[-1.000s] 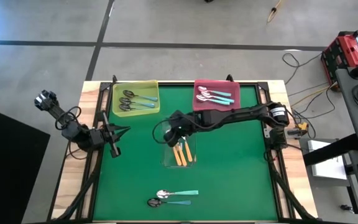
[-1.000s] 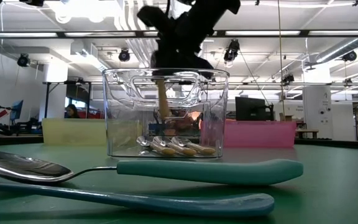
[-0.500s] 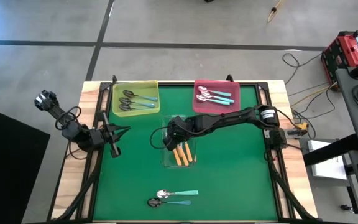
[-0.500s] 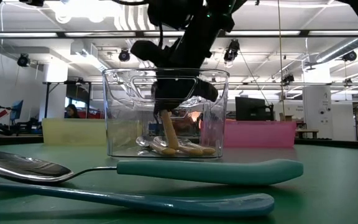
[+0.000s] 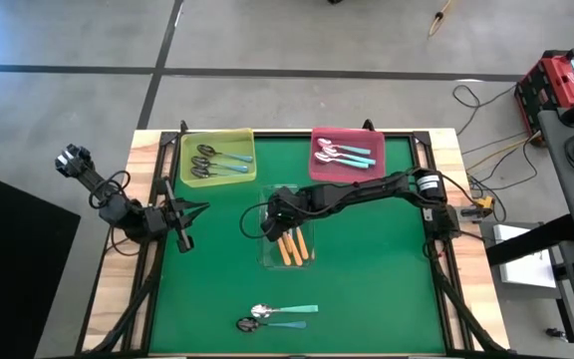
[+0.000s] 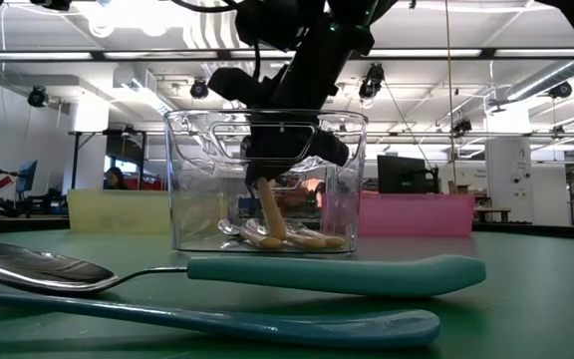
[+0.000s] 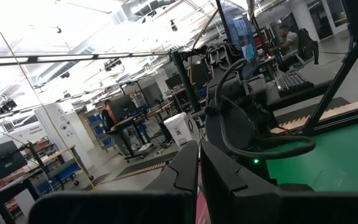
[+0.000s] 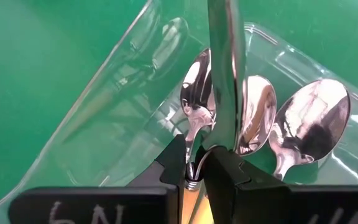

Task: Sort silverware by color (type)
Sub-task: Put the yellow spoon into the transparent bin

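The right gripper [image 5: 272, 221] is clamping an orange-handled metal spoon [image 6: 269, 212] inside the clear plastic tray [image 5: 265, 254] mid-surface, above three matching spoons [image 8: 303, 121]; the left gripper [image 5: 189, 210], closed and empty, is waiting at the surface's left edge.

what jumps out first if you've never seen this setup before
The right gripper is down inside the clear tray at mid-table, shut on an orange-handled spoon that hangs upright above those lying there. Two teal-handled spoons lie loose near the front edge. The left gripper waits shut at the left side.
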